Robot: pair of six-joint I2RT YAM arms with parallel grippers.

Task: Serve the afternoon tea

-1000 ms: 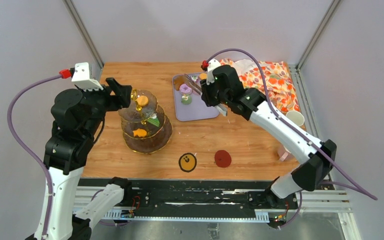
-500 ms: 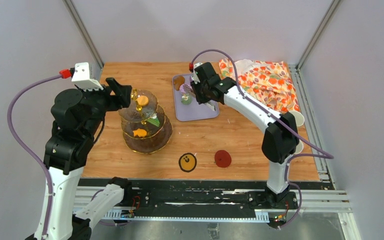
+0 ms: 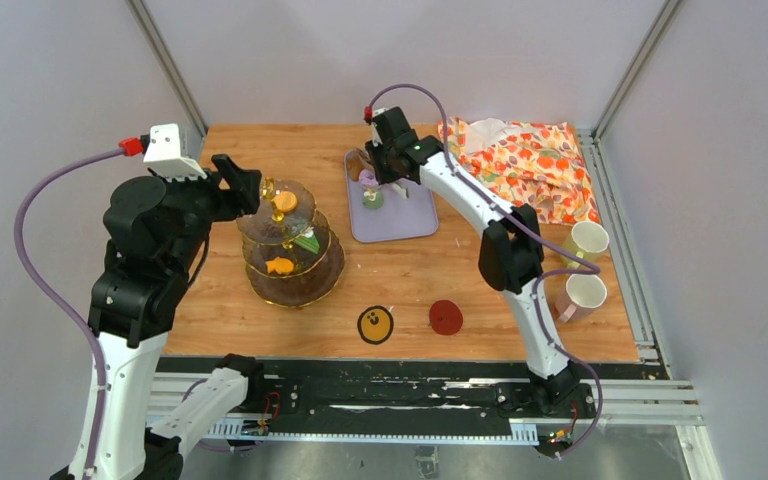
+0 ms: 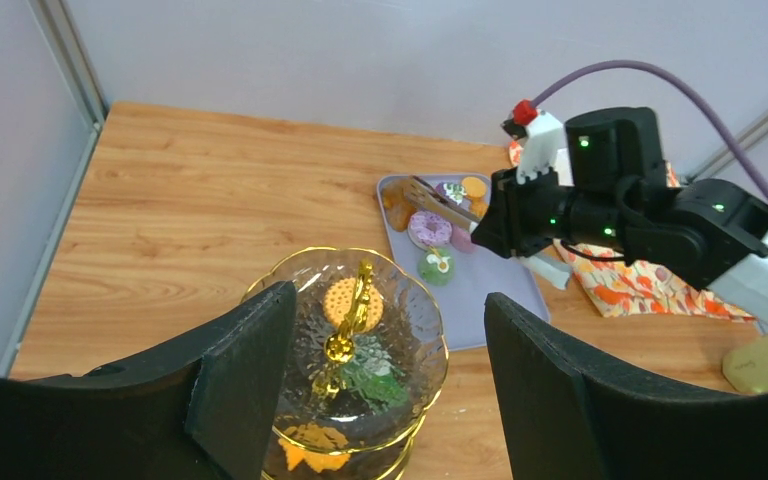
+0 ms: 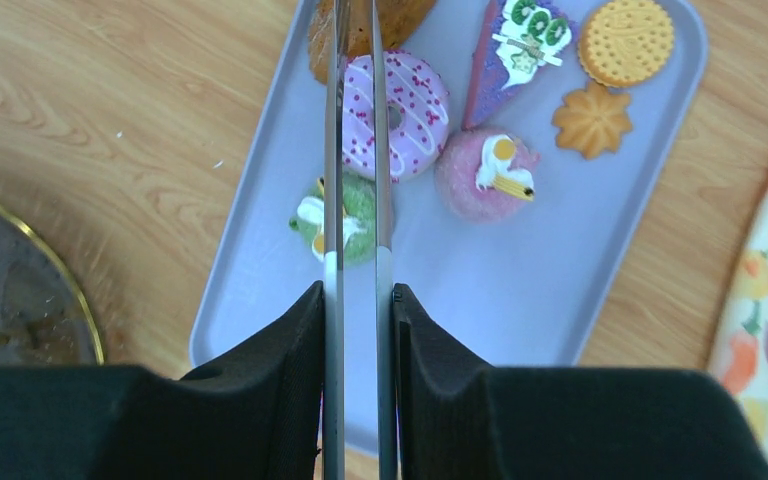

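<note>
1. Right tool (image 5: 358, 300) is clenched on the tongs (image 5: 334, 150). They run long-ways straight out from its fingers (image 5: 260, 380), crossing over the pink donut (image 5: 405, 110).
2. Pastries (image 5: 485, 172) are on the lilac tray (image 5: 520, 260), far-middle of the tabletop (image 3: 210, 150).
3. Left tool (image 4: 388, 300) hangs released above the upright glass stand (image 3: 290, 250).
4. Two mugs (image 3: 587, 240) sit near the right edge.

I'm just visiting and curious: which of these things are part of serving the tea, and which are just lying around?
Tea service: toy pastries, three-tier glass stand, two mugs, plus tongs in the right gripper.
Lying about: floral cloth, yellow disc, red disc, lilac tray (only holds pastries).
</note>
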